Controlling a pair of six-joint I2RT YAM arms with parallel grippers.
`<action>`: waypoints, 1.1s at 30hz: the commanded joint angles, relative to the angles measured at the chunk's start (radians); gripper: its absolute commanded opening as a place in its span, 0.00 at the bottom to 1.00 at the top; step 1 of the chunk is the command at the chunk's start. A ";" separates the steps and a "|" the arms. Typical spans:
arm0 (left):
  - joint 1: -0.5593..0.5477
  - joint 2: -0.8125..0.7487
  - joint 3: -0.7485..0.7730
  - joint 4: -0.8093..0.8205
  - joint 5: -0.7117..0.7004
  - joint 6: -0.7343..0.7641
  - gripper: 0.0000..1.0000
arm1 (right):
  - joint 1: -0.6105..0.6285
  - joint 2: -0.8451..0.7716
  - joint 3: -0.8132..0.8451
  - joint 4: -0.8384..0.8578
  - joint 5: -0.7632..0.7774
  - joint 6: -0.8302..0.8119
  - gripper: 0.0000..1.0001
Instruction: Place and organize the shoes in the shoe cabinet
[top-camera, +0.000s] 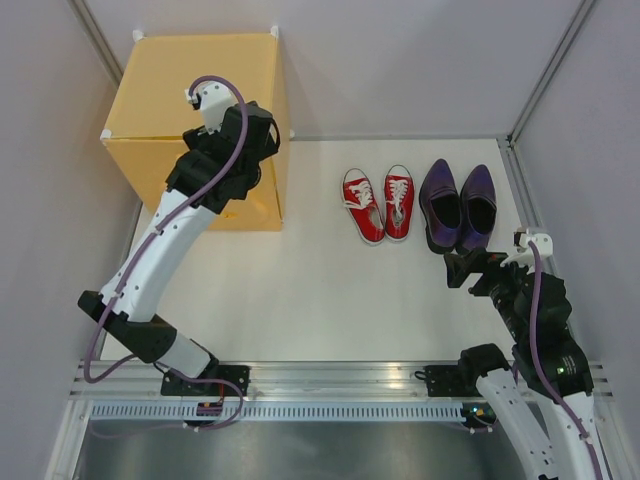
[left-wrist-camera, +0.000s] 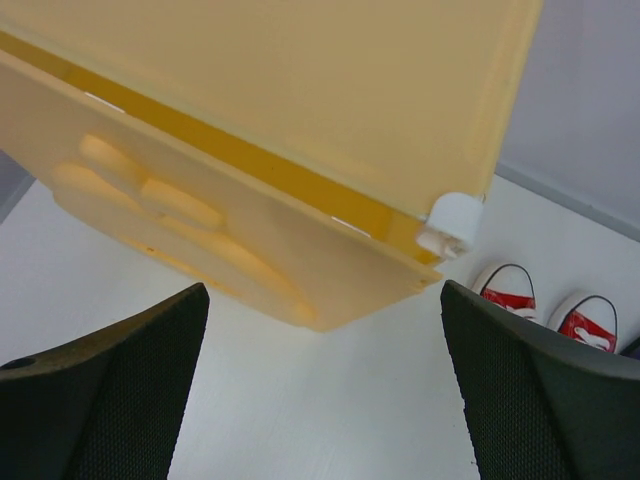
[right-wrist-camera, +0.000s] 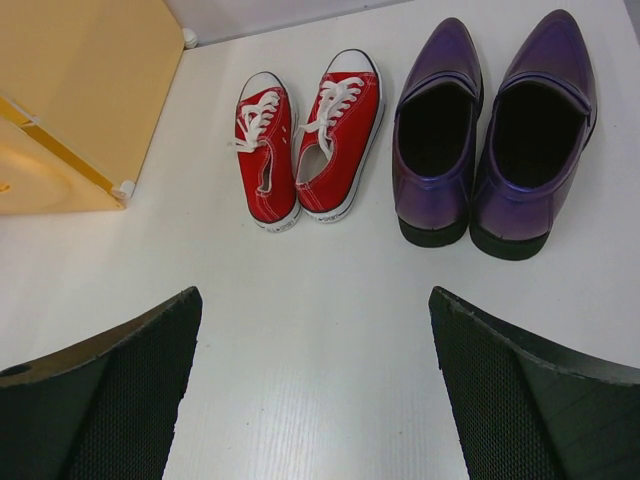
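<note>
Shoes (top-camera: 398, 205) count four on the white tabletop (top-camera: 300, 290), right of centre: two red sneakers (right-wrist-camera: 335, 125) side by side, two purple slip-ons (right-wrist-camera: 432, 200) just to their right, toes pointing far; one yellow-orange shoe cabinet (top-camera: 190, 90) sits at the far left, well apart from both pairs; left pincer (left-wrist-camera: 323, 290) hovers by the cabinet's near right corner, fingers spread wide, gripping nothing; right pincer (right-wrist-camera: 315, 292) hangs on the near side of the slip-ons, likewise spread.
</note>
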 joint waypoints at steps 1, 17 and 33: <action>-0.007 0.032 0.042 0.029 -0.135 -0.033 1.00 | 0.011 -0.012 -0.006 0.040 0.020 0.013 0.98; -0.007 0.134 0.054 0.033 -0.129 -0.007 1.00 | 0.018 -0.030 -0.012 0.041 0.028 0.013 0.98; -0.005 -0.113 -0.222 0.030 -0.201 0.010 0.89 | 0.016 -0.030 -0.013 0.041 0.032 0.016 0.98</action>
